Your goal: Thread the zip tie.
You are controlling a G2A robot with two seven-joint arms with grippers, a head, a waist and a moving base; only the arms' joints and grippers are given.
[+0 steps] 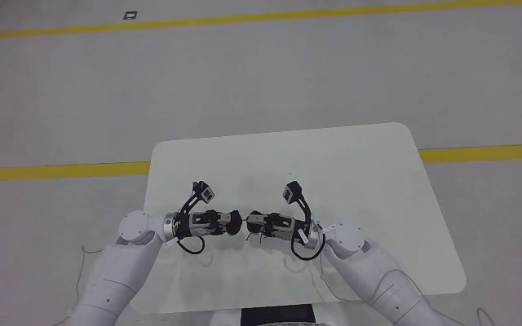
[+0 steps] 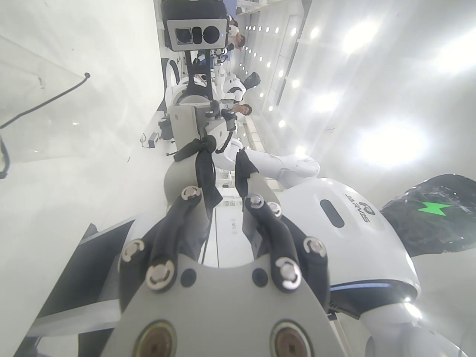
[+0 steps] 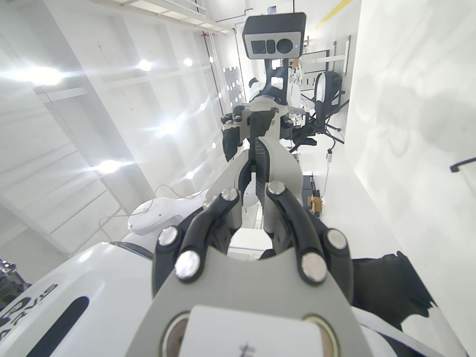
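Both grippers meet tip to tip above the front middle of the white table (image 1: 342, 163). My right gripper (image 3: 256, 156) is shut on a thin black zip tie strap (image 3: 255, 133) that sticks out past its ribbed pads toward the other gripper. My left gripper (image 2: 223, 161) has black cloth-wrapped fingers (image 2: 203, 183) standing apart, and a thin black line runs down between them. In the top view the left gripper (image 1: 233, 222) and the right gripper (image 1: 252, 222) almost touch. The strap's ends are hidden between the fingertips.
A thin black strand (image 2: 44, 102) lies on the table to the side of the grippers, and its end (image 3: 463, 166) also shows in the right wrist view. The table's back half is bare. Yellow floor lines (image 1: 73, 171) run beyond the table.
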